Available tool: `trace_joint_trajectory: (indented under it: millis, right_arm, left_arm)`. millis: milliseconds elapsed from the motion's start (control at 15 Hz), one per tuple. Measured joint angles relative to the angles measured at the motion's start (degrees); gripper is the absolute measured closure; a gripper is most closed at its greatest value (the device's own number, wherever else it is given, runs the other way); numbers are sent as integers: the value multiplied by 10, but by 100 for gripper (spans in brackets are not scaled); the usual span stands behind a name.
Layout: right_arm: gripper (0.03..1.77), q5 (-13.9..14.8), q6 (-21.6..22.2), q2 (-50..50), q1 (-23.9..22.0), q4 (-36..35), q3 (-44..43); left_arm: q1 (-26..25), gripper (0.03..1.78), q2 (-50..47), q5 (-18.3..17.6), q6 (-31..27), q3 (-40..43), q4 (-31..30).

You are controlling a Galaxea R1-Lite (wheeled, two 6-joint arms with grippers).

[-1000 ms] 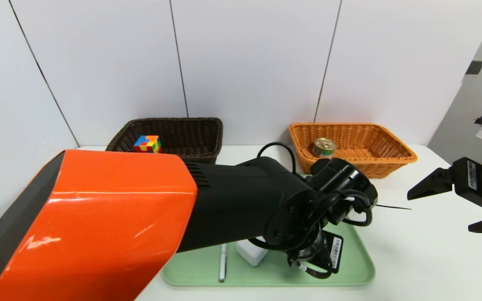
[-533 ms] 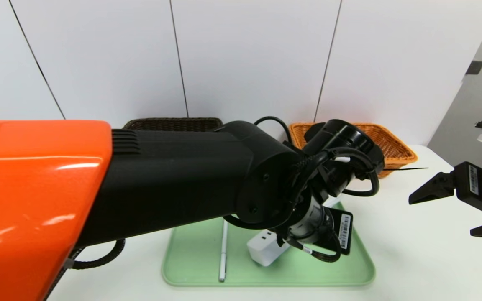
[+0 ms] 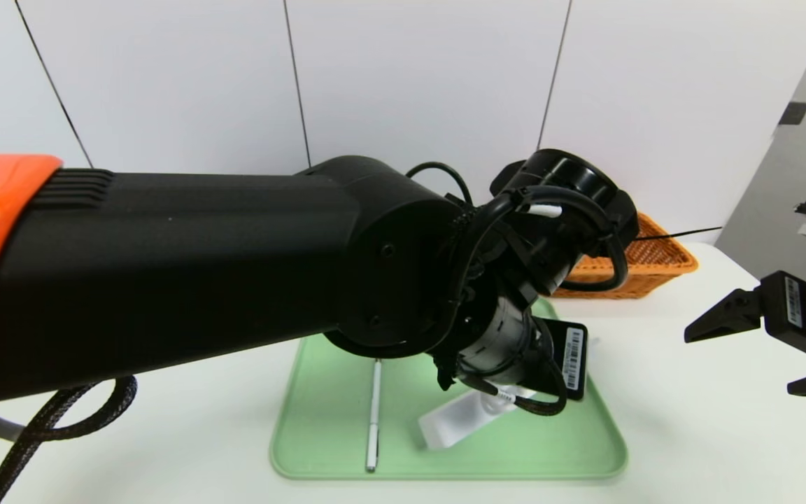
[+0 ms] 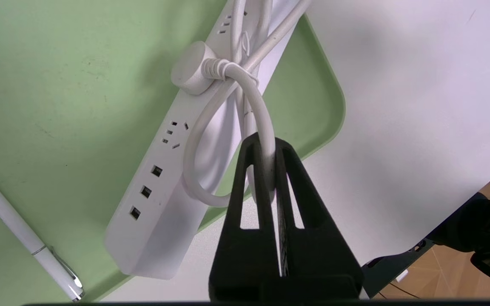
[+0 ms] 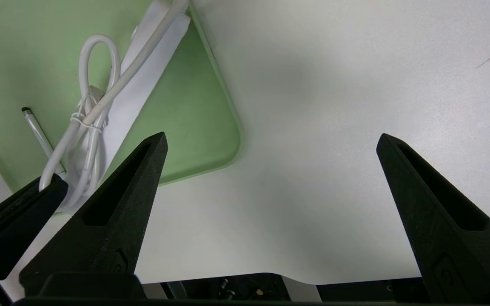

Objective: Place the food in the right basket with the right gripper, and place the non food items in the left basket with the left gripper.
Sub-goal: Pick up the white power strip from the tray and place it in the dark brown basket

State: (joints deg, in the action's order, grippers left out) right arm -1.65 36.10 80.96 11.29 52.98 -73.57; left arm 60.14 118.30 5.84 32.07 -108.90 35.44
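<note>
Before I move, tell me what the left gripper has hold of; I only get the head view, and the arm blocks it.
Observer: The left gripper is shut on the white cord, pinching one of its loops.
Operator: Say whether the cord is loose or bundled.
Observer: Bundled: a thin white tie is wrapped around its strands.
Operator: Now describe the top of the power strip, which I can't make out.
Observer: The power strip has three square ports in a row near one end, with slotted sockets beside them.
Operator: And the pen's far end, hidden under the arm?
Observer: The pen has a dark, rounded tip there.
</note>
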Motion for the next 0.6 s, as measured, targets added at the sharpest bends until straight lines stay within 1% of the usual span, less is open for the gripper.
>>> trace_joint_trajectory:
  millis: [200, 400, 600]
  right_arm:
    - [10, -1, 1, 0, 1, 0, 0]
    - [10, -1, 1, 0, 2, 0, 0]
    - [10, -1, 1, 0, 2, 0, 0]
  left_arm:
    - [-2, 172, -12, 0, -1, -2, 0]
    - [-5, 172, -21, 0, -2, -24, 19]
    - [-5, 172, -30, -1, 1, -30, 21]
